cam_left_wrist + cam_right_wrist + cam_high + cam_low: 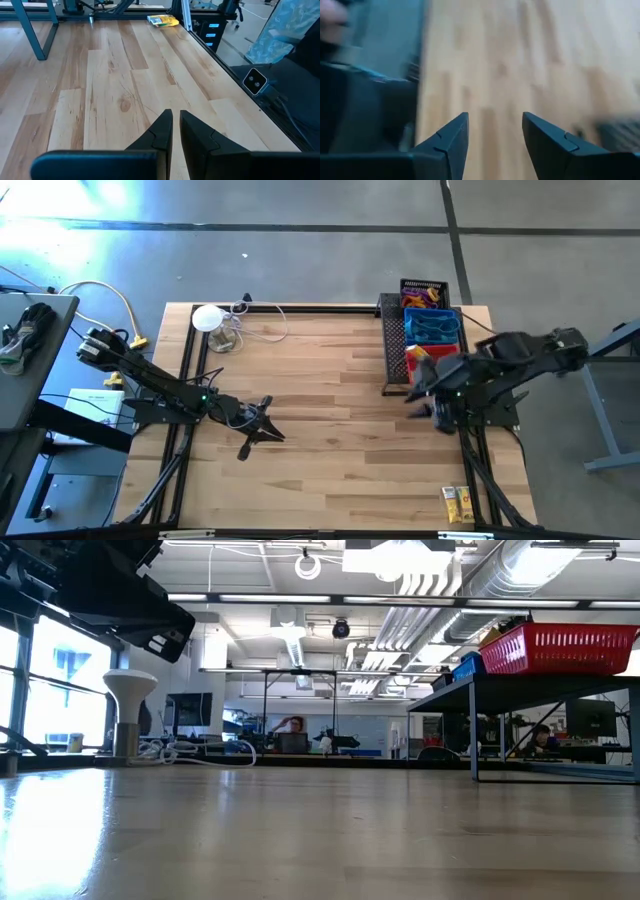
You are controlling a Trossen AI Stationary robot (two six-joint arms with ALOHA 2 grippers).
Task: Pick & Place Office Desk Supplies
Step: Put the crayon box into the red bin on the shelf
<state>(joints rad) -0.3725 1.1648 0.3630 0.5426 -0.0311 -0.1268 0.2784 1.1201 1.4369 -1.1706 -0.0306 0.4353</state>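
Observation:
At the table's far right stand a black mesh basket (pixel 424 290), a blue basket (pixel 432 328) and a red basket (pixel 416 360), all holding small supplies. In the low view the red basket (pixel 560 648) and the blue basket (pixel 467 666) sit raised on a dark stand. Little yellow tubes (pixel 458 502) lie at the near right corner, and they also show in the left wrist view (pixel 162 20). My right gripper (pixel 495 127) is open and empty, held above the table just beside the red basket (pixel 418 392). My left gripper (pixel 175 125) is shut and empty, above bare wood left of centre (pixel 262 420).
A long flat black mesh tray (pixel 394 345) stands along the baskets' left side. A white round disc (pixel 208 318) with cables sits at the far left corner. Black rails frame the table (pixel 300 307). Bare wood lies between the two arms.

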